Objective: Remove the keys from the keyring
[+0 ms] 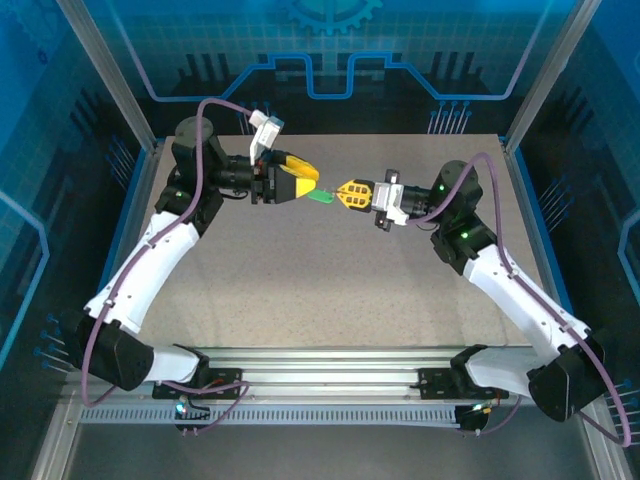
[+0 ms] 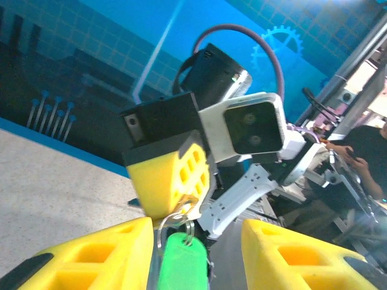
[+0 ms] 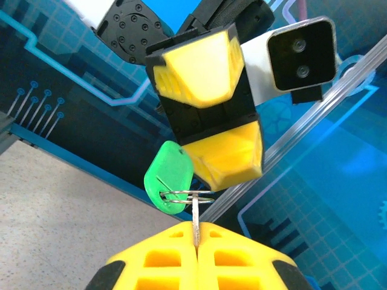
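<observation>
One end of the key (image 3: 196, 214) is hiding in the seam of the right end effector (image 3: 197, 232), whose fingers the picture's bottom edge is cropping. The left wrist view's bottom edge is cropping the green tag (image 2: 179, 263) and the fingers (image 2: 91, 257) of the left end effector (image 2: 198, 232). From above, the key is showing too small to discern.
</observation>
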Robot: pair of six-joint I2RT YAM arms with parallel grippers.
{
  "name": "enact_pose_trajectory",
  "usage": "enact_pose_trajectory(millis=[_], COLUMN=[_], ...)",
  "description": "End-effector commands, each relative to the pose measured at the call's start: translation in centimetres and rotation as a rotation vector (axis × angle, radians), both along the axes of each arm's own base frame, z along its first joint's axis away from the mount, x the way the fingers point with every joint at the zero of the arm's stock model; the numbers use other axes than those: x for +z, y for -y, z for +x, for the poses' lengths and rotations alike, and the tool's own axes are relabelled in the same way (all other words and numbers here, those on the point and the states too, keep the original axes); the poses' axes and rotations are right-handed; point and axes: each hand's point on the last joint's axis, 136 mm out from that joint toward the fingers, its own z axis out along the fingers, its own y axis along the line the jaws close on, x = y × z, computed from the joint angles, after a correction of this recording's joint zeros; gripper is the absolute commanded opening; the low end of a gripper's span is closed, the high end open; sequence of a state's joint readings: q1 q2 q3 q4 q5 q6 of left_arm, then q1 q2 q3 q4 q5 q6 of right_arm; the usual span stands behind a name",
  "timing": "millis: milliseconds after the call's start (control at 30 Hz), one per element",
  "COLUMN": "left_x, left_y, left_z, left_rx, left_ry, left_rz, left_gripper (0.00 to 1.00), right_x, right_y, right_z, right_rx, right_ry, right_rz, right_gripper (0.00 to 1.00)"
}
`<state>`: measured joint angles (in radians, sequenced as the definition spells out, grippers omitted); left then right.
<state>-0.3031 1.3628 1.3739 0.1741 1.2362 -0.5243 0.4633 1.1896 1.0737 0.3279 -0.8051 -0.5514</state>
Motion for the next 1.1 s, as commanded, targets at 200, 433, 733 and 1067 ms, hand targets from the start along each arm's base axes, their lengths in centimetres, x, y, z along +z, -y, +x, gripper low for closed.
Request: enact_pose_trajectory(millis=[200, 433, 733, 1067], left_x=[-0.5, -0.5, -0.3, -0.7], left_y=[0.9, 1.3, 1.7, 2.3], left_z=[-1.0, -1.2, -1.9, -2.3], left_rx=[-0.104, -0.112, -0.157, -0.197], left_ry=[-0.023, -0.014, -0.016, -0.036], left_rz=[0.022, 0.024, 0.024, 0.032], left_gripper=[0.45, 0.45, 0.40, 0.33], right_x=[2.8, 2.9, 2.7, 2.7], right_y=[0.2, -0.1, -0.3, -0.4], right_z=[-0.9, -1.0, -1.4, -1.5], right_rx=[0.053, 0.067, 0.089, 0.097], right_ry=[0.052, 0.045, 0.033, 0.030], right_rz=[0.042, 0.034, 0.020, 0.011], right_gripper=[0.00, 0.00, 0.00, 0.00])
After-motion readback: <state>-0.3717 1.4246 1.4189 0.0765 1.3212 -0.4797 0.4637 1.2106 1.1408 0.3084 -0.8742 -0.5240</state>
